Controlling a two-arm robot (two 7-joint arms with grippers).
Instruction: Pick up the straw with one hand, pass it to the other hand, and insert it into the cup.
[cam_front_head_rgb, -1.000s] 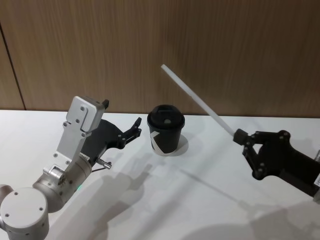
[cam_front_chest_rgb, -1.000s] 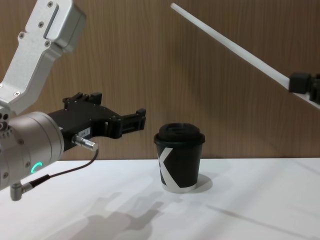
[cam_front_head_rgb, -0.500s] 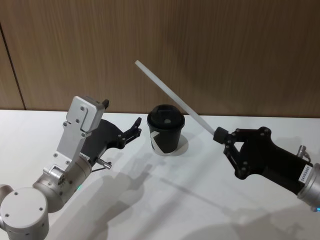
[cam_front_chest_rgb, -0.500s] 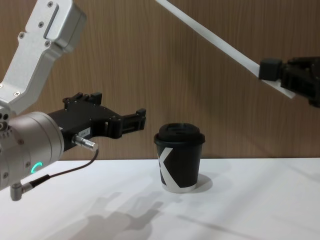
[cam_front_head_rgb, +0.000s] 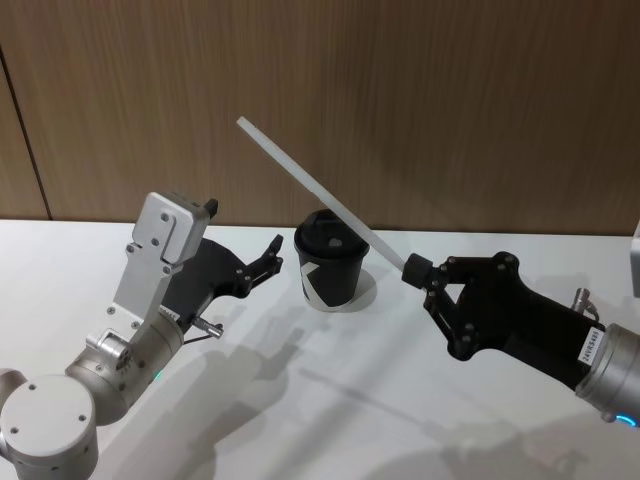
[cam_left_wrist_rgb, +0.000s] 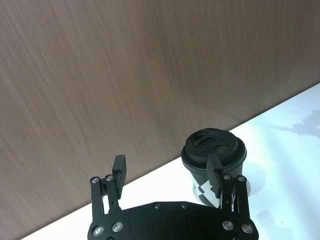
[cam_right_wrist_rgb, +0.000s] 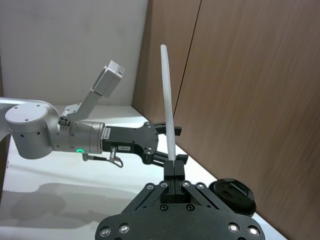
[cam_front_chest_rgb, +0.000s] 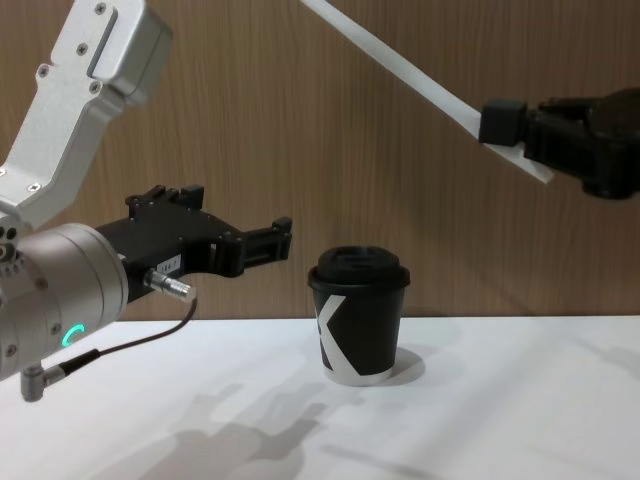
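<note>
A long white straw slants up and to the left above the table, its lower end clamped in my all-black right gripper, which is shut on it to the right of the cup. The straw passes above the black lidded cup, whose white mark faces front. My left gripper, on the silver wrist, hovers just left of the cup with its fingers spread open and nothing between them. In the right wrist view the straw rises from my right gripper, with the left gripper beyond it.
The cup stands on a white table close to a brown wooden wall. Open tabletop lies in front of the cup and between the two arms.
My right gripper has carried the straw leftward, closer to the cup and the left gripper. The straw's upper end now reaches past the cup, up and to its left. The left arm has not moved.
</note>
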